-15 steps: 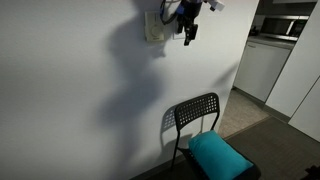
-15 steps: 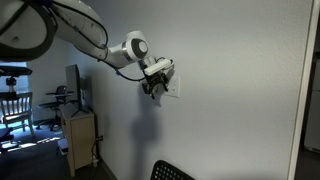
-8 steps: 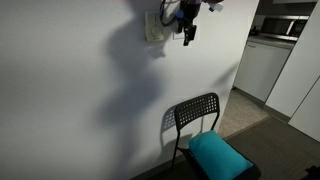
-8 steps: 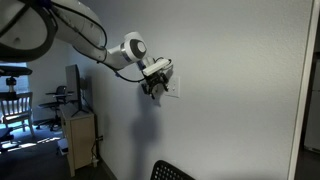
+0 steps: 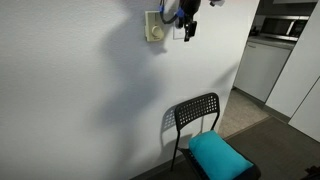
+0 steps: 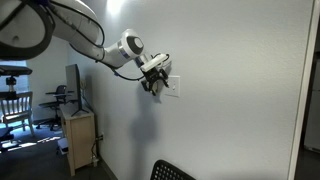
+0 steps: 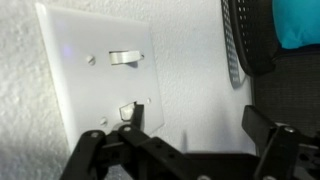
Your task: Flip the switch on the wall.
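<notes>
The switch [image 7: 95, 75] is a flat white plate on the white wall [image 7: 190, 60], with two small toggles. In the wrist view the upper toggle [image 7: 123, 57] is free and the lower toggle [image 7: 128, 106] sits right at the tip of one finger [image 7: 131, 118]. My gripper [image 7: 195, 122] is open, with the jaws wide apart and nothing between them. In an exterior view the gripper [image 6: 152, 86] is against the wall just beside the switch [image 6: 173, 87]. In an exterior view the gripper [image 5: 187, 24] hides most of the plate.
A beige box with a round dial [image 5: 153, 28] hangs on the wall beside the gripper. A black chair [image 5: 197, 113] with a teal cushion [image 5: 218, 156] stands below; it also shows in the wrist view [image 7: 240, 45]. White cabinets [image 5: 265, 65] stand further along.
The gripper has shifted slightly up along the wall. It stays open and holds nothing.
</notes>
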Controlling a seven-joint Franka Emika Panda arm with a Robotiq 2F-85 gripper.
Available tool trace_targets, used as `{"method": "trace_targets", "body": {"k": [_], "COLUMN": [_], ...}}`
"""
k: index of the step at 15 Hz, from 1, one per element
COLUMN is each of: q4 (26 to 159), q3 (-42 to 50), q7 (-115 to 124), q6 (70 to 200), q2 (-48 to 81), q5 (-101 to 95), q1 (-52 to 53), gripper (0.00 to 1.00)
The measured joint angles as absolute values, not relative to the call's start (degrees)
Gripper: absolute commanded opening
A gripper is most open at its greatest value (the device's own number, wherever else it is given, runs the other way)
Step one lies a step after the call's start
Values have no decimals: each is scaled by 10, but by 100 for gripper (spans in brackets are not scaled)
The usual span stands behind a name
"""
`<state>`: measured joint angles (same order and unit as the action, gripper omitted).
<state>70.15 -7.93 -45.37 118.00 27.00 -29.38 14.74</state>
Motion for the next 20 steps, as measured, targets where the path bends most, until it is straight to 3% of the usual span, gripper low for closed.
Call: {"method": "trace_targets", "body": {"k": [20], "q4": [695], "q3": [-68], "q7": [-461], "q6": [1136], "q2": [240], "q5": [-313], "q1": [143], "gripper": [100]}}
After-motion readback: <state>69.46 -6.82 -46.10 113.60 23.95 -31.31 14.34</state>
